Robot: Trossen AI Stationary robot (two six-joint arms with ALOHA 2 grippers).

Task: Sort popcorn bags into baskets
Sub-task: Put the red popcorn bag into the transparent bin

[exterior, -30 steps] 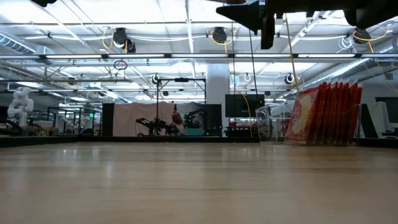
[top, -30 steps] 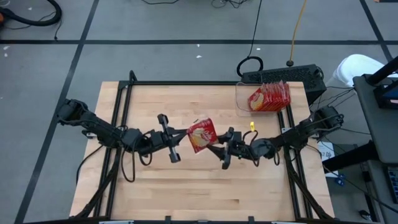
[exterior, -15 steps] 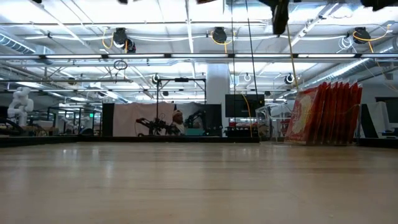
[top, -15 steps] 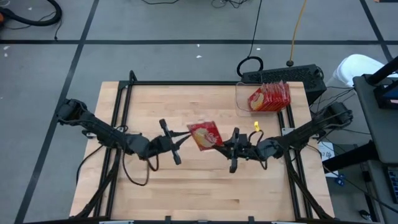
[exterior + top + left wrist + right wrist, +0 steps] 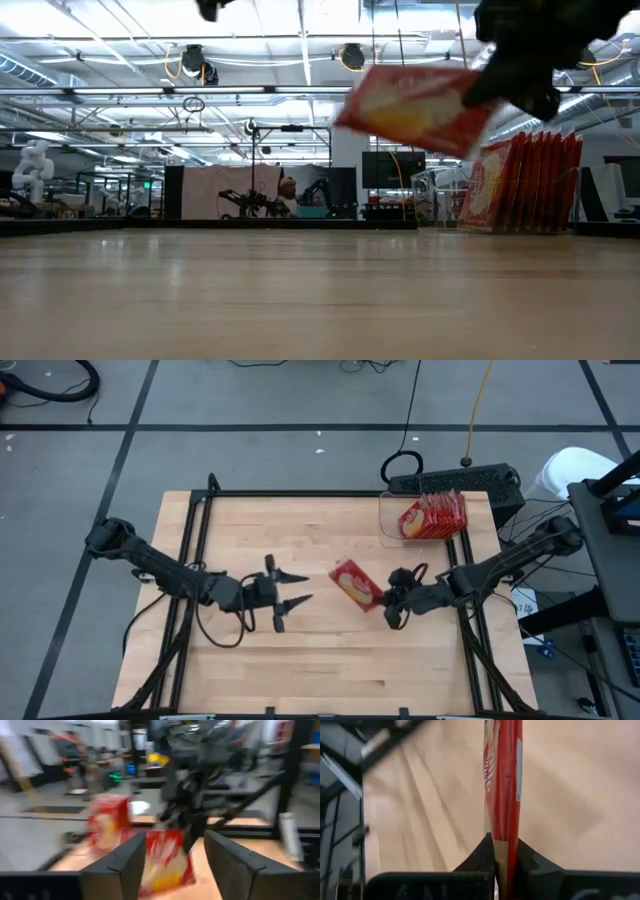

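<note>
- Left gripper (image 5: 292,589): it hangs over the middle-left of the wooden table (image 5: 250,660) with its fingers spread apart and nothing between them. It stands well clear of the packet, so it plays no part in any slip from here.
- Popcorn bag (image 5: 353,583) in the air: one flat red packet with a yellow-cream picture, lifted off the table near the centre. The low view shows it tilted, well above the boards.
- Right gripper (image 5: 386,600): its fingers are pressed together on one edge of that bag; the right wrist view shows the packet edge-on, pinched between the two dark fingers (image 5: 480,854).
- Risk, as I judge it: the hold is on a thin margin only, so a quick swing toward the bin could let the packet rotate or slide out and drop onto the table.
- Risk at the clear bin (image 5: 386,520), at the table's far right corner: it already holds a row of upright red packets (image 5: 434,515), so the carried one may catch the rim or knock the row over if it comes in flat.
- Count: one bag in the grip; one clear bin; about six or seven packets standing in it, too tightly packed for a sure count; no second basket in view.
</note>
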